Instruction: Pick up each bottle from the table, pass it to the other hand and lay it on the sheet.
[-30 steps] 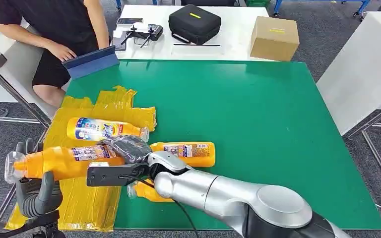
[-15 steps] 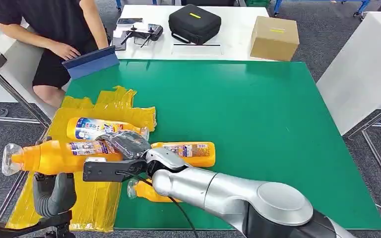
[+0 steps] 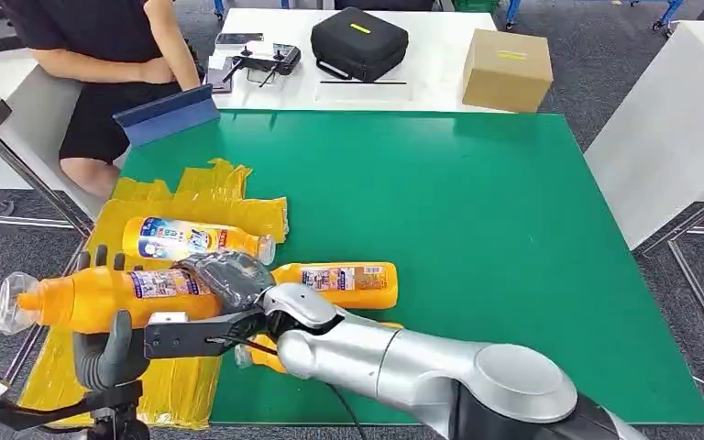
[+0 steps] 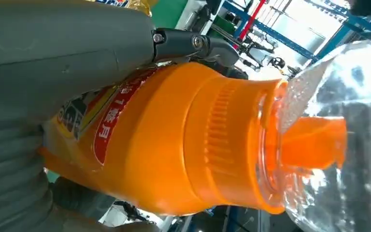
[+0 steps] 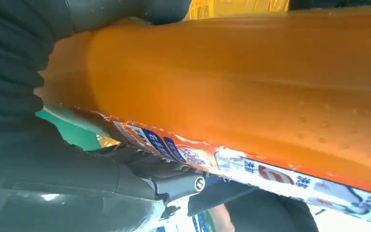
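Observation:
An orange bottle (image 3: 115,298) (image 4: 183,140) (image 5: 251,82) with a clear cap hangs level above the left side of the yellow sheet (image 3: 160,380). My right hand (image 3: 227,273) (image 5: 24,72) grips its base end. My left hand (image 3: 105,348) (image 4: 53,48) is open around it near the neck, fingers behind and thumb in front. A second bottle (image 3: 188,240) lies on the sheet. A third bottle (image 3: 348,284) lies on the green table just right of the sheet. A fourth bottle (image 3: 258,356) is mostly hidden under my right forearm.
The green table (image 3: 477,229) stretches wide to the right. A person (image 3: 110,55) sits at the far left by a blue tablet (image 3: 167,115). A white table behind carries a black case (image 3: 359,43), a cardboard box (image 3: 507,71) and a controller (image 3: 261,60).
My left hand has moved sideways under the bottle and is still open around it near the neck. The bottle has shifted slightly left. The person's hand has left the tablet.

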